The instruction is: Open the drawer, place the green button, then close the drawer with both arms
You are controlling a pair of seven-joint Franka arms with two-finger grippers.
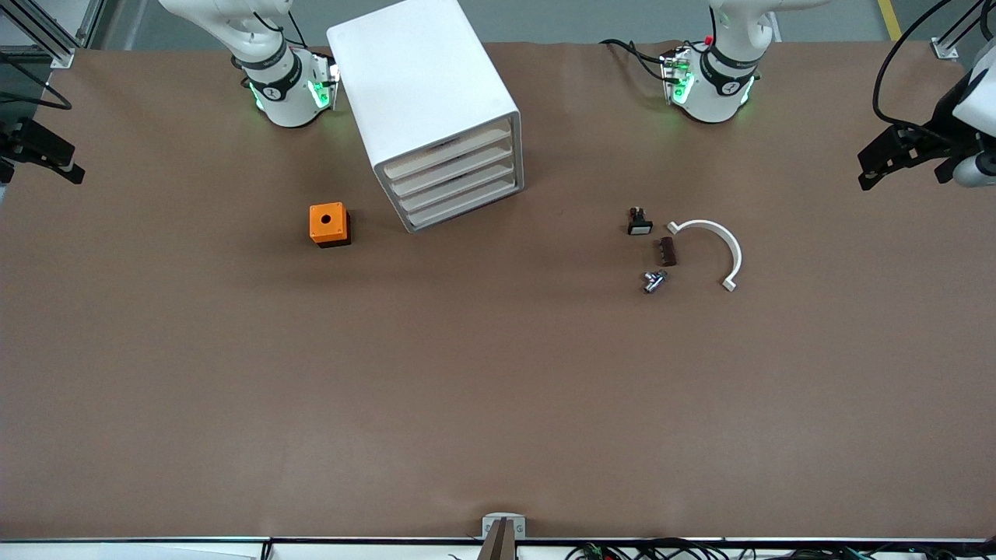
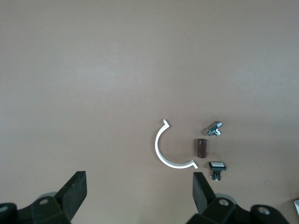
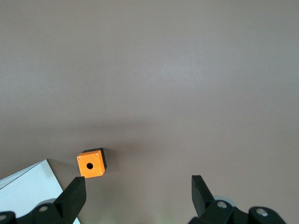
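Note:
The white cabinet [image 1: 424, 85] stands near the right arm's base, and all four white drawers [image 1: 459, 183] are pushed in. A corner of the cabinet also shows in the right wrist view [image 3: 28, 191]. No green-capped button shows in any view. My left gripper [image 1: 895, 155] hangs high over the left arm's end of the table; in the left wrist view it [image 2: 140, 179] is open and empty. My right gripper [image 1: 39, 148] hangs high over the right arm's end of the table; in the right wrist view it [image 3: 138, 184] is open and empty.
An orange box with a hole [image 1: 329, 224] sits beside the cabinet and shows in the right wrist view [image 3: 91, 164]. Toward the left arm's end lie a small black part with a white face [image 1: 640, 223], a brown block [image 1: 667, 251], a metal fitting [image 1: 654, 280] and a white half-ring [image 1: 712, 249].

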